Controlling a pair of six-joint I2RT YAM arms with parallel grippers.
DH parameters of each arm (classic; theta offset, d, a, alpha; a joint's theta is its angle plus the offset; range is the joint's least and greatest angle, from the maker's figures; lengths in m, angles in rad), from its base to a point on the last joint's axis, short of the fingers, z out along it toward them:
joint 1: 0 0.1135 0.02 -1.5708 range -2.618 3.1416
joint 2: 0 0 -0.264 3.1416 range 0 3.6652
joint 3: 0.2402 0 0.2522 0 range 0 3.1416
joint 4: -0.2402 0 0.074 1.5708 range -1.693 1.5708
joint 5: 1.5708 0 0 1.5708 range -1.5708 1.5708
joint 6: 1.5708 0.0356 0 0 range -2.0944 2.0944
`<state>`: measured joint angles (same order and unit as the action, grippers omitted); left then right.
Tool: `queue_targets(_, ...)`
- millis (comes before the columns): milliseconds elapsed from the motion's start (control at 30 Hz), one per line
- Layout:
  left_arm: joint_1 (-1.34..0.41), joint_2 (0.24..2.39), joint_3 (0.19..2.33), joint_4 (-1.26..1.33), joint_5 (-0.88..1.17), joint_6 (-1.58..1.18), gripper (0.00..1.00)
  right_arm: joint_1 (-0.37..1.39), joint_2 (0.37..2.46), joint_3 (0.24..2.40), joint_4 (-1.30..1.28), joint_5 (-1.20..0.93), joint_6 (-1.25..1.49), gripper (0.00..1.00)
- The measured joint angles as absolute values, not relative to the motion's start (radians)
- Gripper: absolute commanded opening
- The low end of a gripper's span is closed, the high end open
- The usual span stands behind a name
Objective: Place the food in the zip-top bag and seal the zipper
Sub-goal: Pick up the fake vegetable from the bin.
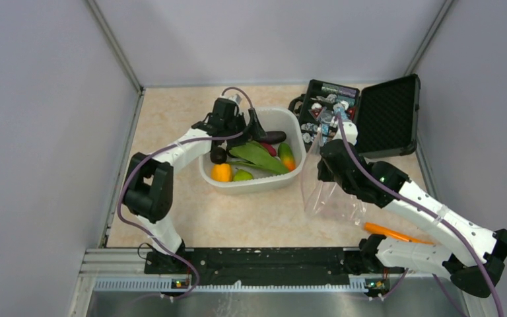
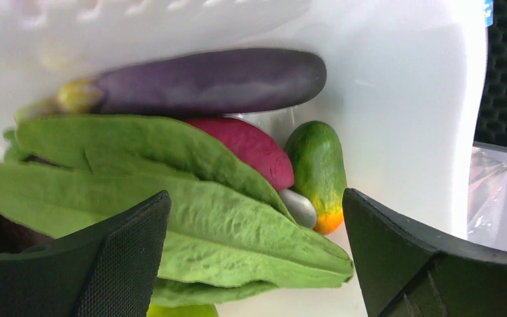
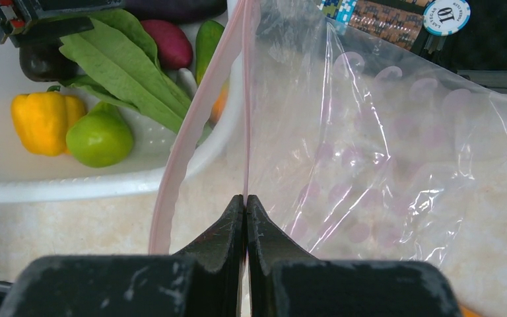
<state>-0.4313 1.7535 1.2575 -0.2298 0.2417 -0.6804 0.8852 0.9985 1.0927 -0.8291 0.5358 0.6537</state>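
Right claw (image 3: 245,199) clamps the bag (image 3: 383,152); thin plastic could slip. Left claw (image 2: 256,195), wide open, may miss the flat leaf (image 2: 171,218).

- Only thing I can actually read: a "10" on the white-and-teal chip (image 3: 450,14), far right in the right wrist view, over the black case (image 3: 502,39).
- The other chips (image 3: 389,21) left of it just show checker patterns; any lettering is too blurry.
- The bag (image 3: 383,152) has faint purple curly prints, and I can't tell if they're letters.
- From the top view, everything in the case is too small to read.
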Motion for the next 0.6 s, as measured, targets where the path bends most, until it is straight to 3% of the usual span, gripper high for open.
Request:
queue_targets(300,-0.469,1.776,1.304,-0.058,0.274,-0.237,0.99,0.885,0.999,1.085,-0.81,0.533,0.636,0.0)
queue_targets(600,-0.472,1.991,1.46,-0.081,0.387,0.094,0.87,0.885,0.999,1.085,-0.803,0.528,0.627,0.0)
